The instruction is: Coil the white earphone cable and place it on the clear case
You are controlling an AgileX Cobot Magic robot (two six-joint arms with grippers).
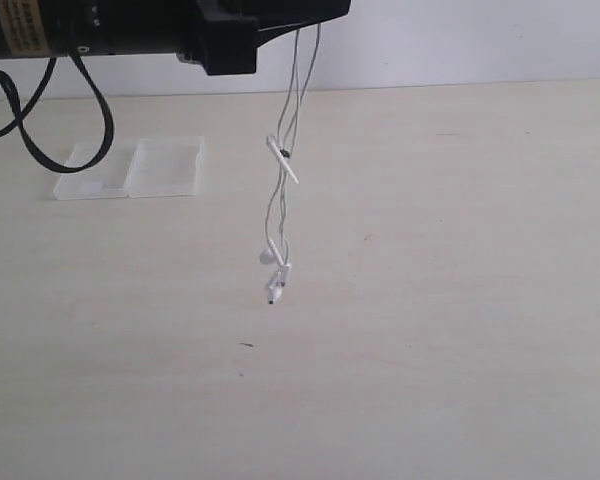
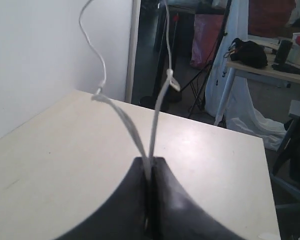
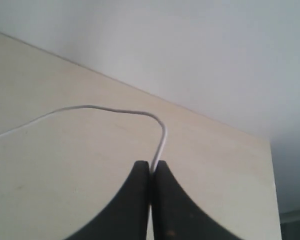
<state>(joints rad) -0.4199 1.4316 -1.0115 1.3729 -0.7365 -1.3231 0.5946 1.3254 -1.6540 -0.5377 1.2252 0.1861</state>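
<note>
The exterior view's top edge cuts off the black arm (image 1: pixel 220 35), so no pincer tips show there. Only the wrist views tell. The left gripper (image 2: pixel 150 167) is pressed together, pinching two strands of the white earphone cable (image 1: pixel 283 160). The right gripper (image 3: pixel 150 167) is pressed together on one strand. The cable hangs over the table (image 1: pixel 450 300) with the earbuds (image 1: pixel 276 275) lowest; whether they touch it is unclear. The clear case (image 1: pixel 130 168) lies far left, seen only from outside.
</note>
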